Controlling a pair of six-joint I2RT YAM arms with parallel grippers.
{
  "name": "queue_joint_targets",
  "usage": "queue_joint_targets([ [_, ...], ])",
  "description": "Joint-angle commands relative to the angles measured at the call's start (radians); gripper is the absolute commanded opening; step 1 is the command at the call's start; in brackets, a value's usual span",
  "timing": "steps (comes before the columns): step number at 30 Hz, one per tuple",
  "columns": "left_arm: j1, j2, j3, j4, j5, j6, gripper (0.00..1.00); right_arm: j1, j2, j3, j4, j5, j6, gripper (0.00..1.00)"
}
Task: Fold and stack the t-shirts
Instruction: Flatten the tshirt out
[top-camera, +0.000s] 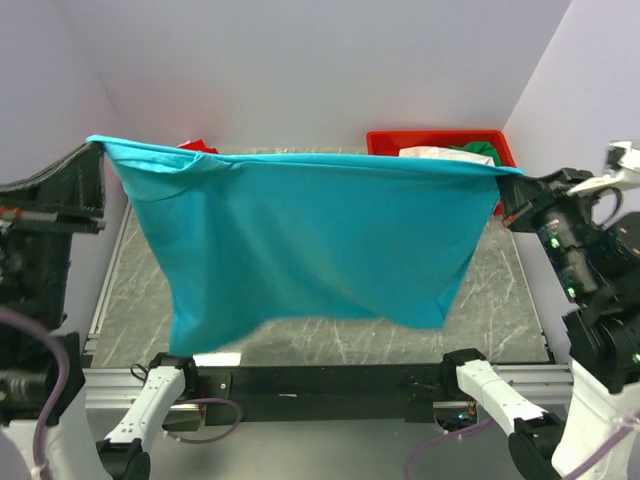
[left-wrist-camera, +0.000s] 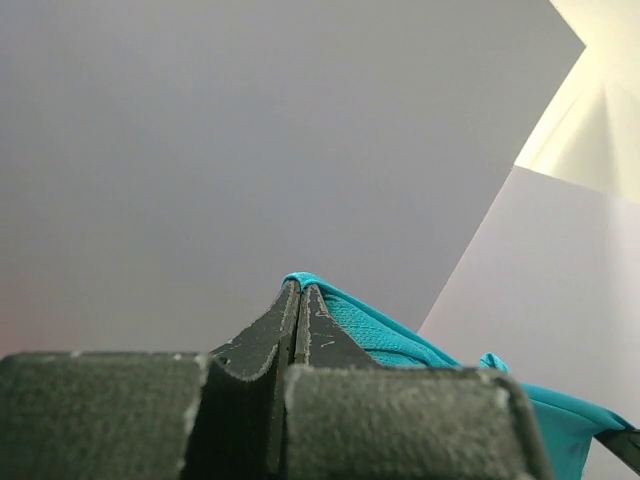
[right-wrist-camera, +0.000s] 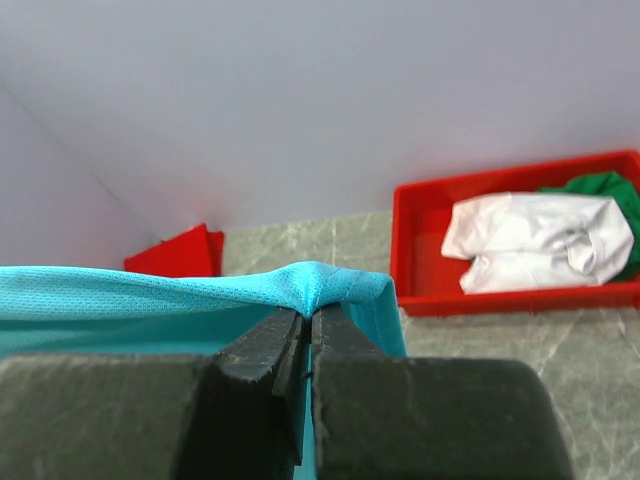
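Observation:
The teal t-shirt (top-camera: 300, 240) hangs stretched wide in the air above the table, held by its two top corners. My left gripper (top-camera: 97, 146) is shut on its left corner, seen in the left wrist view (left-wrist-camera: 300, 292). My right gripper (top-camera: 507, 184) is shut on its right corner, seen in the right wrist view (right-wrist-camera: 308, 315). The shirt's lower edge hangs near the table's front. A red t-shirt (top-camera: 197, 147) lies at the back left, mostly hidden behind the teal one; it also shows in the right wrist view (right-wrist-camera: 180, 252). A white t-shirt (right-wrist-camera: 535, 240) and a green t-shirt (right-wrist-camera: 600, 190) lie in the bin.
A rigid red plastic bin (top-camera: 385, 142) stands at the back right of the grey marbled table (top-camera: 500, 300). White walls close in at the back and both sides. A black rail (top-camera: 330, 380) runs along the near edge between the arm bases.

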Motion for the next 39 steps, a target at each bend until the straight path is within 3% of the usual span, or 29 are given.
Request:
queue_joint_targets([
  [1,0.004,0.088,-0.074,0.091,0.009,0.020,0.01,-0.003,0.044,-0.097,0.071,0.088,0.018,0.00],
  [6,0.005,0.235,-0.272,0.177,0.129,0.020,0.01,-0.006,0.118,-0.368,0.230,0.104,0.021,0.00],
  [11,0.005,0.454,-0.358,0.253,0.108,0.083,0.01,-0.049,0.372,-0.517,0.410,0.098,0.035,0.00],
  [13,0.005,0.617,-0.352,0.320,0.178,0.097,0.02,-0.057,0.520,-0.511,0.463,0.094,0.035,0.00],
  [14,0.004,0.680,-0.312,0.343,0.200,0.104,0.16,-0.069,0.576,-0.479,0.473,0.091,0.033,0.03],
  [15,0.005,0.806,-0.288,0.351,0.229,0.103,0.30,-0.077,0.634,-0.444,0.473,0.083,0.032,0.12],
  [17,0.005,0.931,-0.170,0.322,0.224,0.098,0.62,-0.086,0.820,-0.285,0.398,0.075,0.039,0.43],
  [18,-0.021,1.027,-0.119,0.266,0.223,0.107,0.67,-0.089,0.872,-0.225,0.339,0.072,0.039,0.46],
  [20,-0.039,1.077,-0.027,0.233,0.206,0.117,0.76,-0.088,0.955,-0.111,0.309,0.072,0.036,0.53],
  [21,-0.047,1.084,-0.015,0.228,0.192,0.121,0.82,-0.088,0.957,-0.097,0.315,0.069,0.035,0.55],
  [23,-0.065,1.071,-0.010,0.219,0.183,0.124,0.91,-0.088,0.920,-0.106,0.335,0.055,0.032,0.70],
  [28,-0.113,0.957,-0.125,0.144,0.143,0.092,0.93,-0.086,0.821,-0.158,0.303,0.039,0.009,0.72],
  [33,-0.151,0.805,-0.356,0.037,0.041,-0.016,0.93,-0.068,0.667,-0.391,0.327,-0.047,0.029,0.72],
  [39,-0.170,0.676,-0.619,0.059,0.023,-0.121,0.93,-0.034,0.535,-0.646,0.344,-0.124,0.075,0.72],
])
